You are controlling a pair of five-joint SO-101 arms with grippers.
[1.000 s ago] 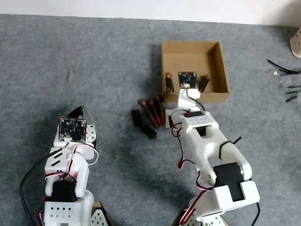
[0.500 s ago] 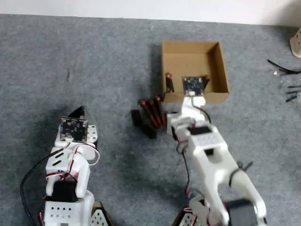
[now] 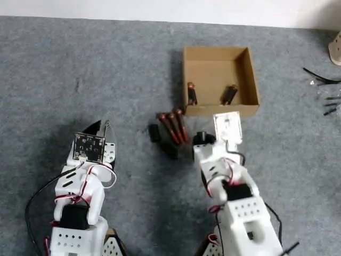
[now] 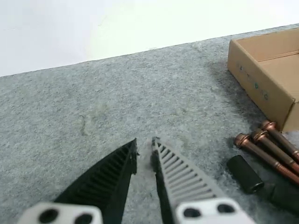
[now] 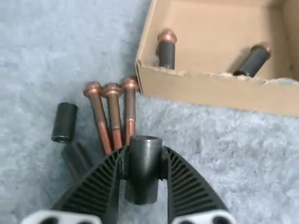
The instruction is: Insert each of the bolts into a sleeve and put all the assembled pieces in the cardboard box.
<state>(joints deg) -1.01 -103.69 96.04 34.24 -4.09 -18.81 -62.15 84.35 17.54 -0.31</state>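
Three copper bolts [image 3: 173, 127] [image 5: 112, 114] [image 4: 268, 147] lie side by side on the grey carpet just in front of the cardboard box [image 3: 218, 111] [image 5: 215, 93] [image 4: 261, 79]. Inside the box rest two assembled pieces [image 3: 191, 93] [image 3: 230, 94] [image 5: 166, 49] [image 5: 252, 60]. My right gripper [image 3: 205, 140] [image 5: 144, 163] is shut on a black sleeve [image 5: 143, 154], held beside the bolts' threaded ends. Two loose sleeves [image 3: 154, 132] [image 3: 170, 149] [image 5: 64, 122] [image 4: 244, 173] lie left of the bolts. My left gripper [image 3: 98, 127] [image 4: 144, 149] hovers over bare carpet at the left, slightly open with nothing in it.
Black cables [image 3: 322, 80] and a white object [image 3: 335, 48] lie at the far right edge. Open carpet stretches left of and behind the left gripper.
The right arm rose a little and turned and now holds a sleeve by the bolts. The left arm shifted slightly right.
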